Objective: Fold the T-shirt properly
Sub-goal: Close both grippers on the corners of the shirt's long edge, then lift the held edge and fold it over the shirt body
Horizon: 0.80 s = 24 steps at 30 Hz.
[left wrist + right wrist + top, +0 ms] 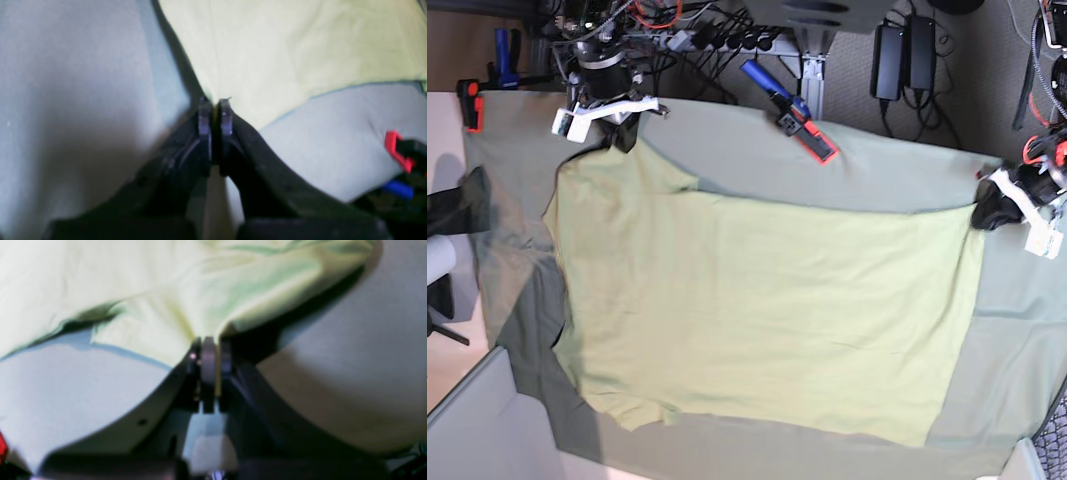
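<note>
Grey-green table cloth (757, 160) covers the work surface and is the reference for all positions here. The T-shirt (757, 300), pale yellow-green, lies spread nearly flat over the middle of the cloth in the base view, with cloth showing along every side. One sleeve points toward the cloth's far left corner, the other toward its near left edge. The hem runs along the right side.

Right gripper (210, 346) sits at the cloth's far left corner. Its jaws are pressed together on the far sleeve, with yellow-green fabric visible between them and bunched just above.

Left gripper (215, 103) sits at the cloth's right edge, on the hem's far corner. Jaws closed on the fabric edge there.

Red and black clamp (805, 130) on the cloth's far edge, between the grippers.
</note>
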Each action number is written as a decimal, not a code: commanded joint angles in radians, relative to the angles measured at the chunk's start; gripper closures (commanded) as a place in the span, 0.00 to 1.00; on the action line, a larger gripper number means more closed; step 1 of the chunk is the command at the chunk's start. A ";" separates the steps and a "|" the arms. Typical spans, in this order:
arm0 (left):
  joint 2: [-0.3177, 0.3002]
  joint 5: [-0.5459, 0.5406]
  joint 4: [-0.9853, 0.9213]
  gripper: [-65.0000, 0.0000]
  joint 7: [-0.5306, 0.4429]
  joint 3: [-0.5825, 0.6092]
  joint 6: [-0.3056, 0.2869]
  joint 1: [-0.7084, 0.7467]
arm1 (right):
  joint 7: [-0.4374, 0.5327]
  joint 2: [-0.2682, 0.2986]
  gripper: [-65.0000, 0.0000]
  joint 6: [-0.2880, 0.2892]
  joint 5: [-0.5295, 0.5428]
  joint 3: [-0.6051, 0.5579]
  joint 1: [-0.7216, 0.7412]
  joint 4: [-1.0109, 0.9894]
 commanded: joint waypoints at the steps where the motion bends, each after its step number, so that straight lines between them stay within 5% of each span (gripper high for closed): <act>1: -0.019 -0.016 0.025 1.00 -0.014 -0.007 -0.023 0.004 | 0.014 0.011 1.00 -0.001 0.028 0.022 -0.018 0.029; 15: -0.020 -0.076 0.193 1.00 -0.013 -0.037 -0.023 0.075 | -0.045 0.041 1.00 0.016 0.087 0.109 -0.064 0.171; 24: -0.019 -0.067 0.174 1.00 -0.055 -0.046 -0.023 -0.013 | -0.090 0.103 1.00 0.016 0.087 0.130 0.121 0.153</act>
